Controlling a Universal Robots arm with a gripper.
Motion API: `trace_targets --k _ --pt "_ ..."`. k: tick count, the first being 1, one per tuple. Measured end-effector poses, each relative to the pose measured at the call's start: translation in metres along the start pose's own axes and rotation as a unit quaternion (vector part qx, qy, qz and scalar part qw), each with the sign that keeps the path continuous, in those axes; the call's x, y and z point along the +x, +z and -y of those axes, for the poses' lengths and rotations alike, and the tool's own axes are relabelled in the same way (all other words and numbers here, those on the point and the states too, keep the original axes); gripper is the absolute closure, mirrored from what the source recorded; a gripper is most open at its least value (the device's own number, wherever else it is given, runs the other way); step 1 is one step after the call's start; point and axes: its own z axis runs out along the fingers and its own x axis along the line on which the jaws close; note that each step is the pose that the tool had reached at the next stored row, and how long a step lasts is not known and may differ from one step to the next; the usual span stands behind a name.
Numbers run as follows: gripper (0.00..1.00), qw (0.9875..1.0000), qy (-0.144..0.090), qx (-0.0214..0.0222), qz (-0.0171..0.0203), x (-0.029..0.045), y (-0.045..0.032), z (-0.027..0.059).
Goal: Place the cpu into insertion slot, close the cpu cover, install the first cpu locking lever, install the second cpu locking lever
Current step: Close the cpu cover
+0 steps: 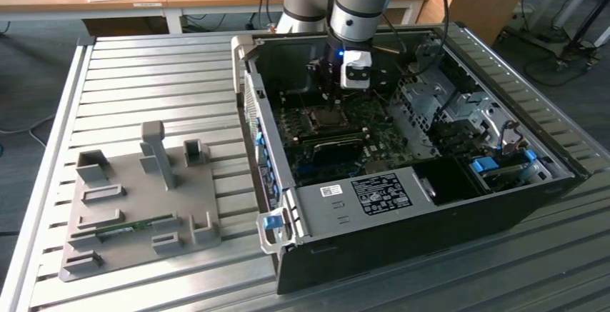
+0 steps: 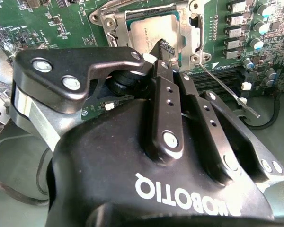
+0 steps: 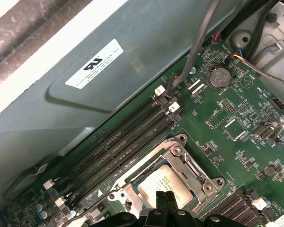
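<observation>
In the exterior view the open computer case (image 1: 410, 240) lies on the slatted table (image 1: 143, 83), at 3 o'clock from a grey fixture tray (image 1: 133, 176). The arm (image 1: 362, 5) reaches down into the case from about 12 o'clock of its opening. Beneath the arm the motherboard (image 1: 381, 137) lies flat, with the socket toward 10 o'clock of the board's middle.

The step in hand looks to be the closing of the cpu cover (image 2: 109, 23). In both wrist views the frame lies down around the cpu (image 2: 151, 26), which sits in its slot with its silvery top showing through the window. A thin locking lever (image 2: 229, 91) juts free of the socket across the memory slots (image 2: 227, 78), unlatched. To do this well, the push should land on the frame's metal, not on the chip's top. It should go straight down and be gentle until the cover lies level all round, since a tilted frame would likely not seat.

The gripper (image 2: 162, 47) has its fingers (image 2: 166, 94) pressed together, pinching nothing. Its tips hang over the cpu near the window's edge; whether they touch the metal I cannot tell.
</observation>
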Motion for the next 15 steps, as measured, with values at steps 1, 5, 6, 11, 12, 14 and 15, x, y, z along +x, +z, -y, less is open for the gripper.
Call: trace_targets --k 1,5,6,11,12,14,15 --pt "0.89 1.0 0.0 0.0 0.0 0.0 0.0 0.0" --pt "0.89 1.0 0.0 0.0 0.0 0.0 0.0 0.0" --pt "0.89 1.0 -0.002 0.0 0.0 0.0 0.0 0.0" --pt "0.89 0.9995 -0.031 0.0011 -0.0007 0.0 0.0 0.0" --pt "0.89 0.9992 -0.039 0.0014 -0.0009 0.0 0.0 0.0" --pt "0.89 0.9985 -0.055 0.0019 -0.0013 0.0 0.0001 0.0" --pt "0.89 0.998 -0.063 0.0022 -0.0015 0.0 0.0001 0.0"
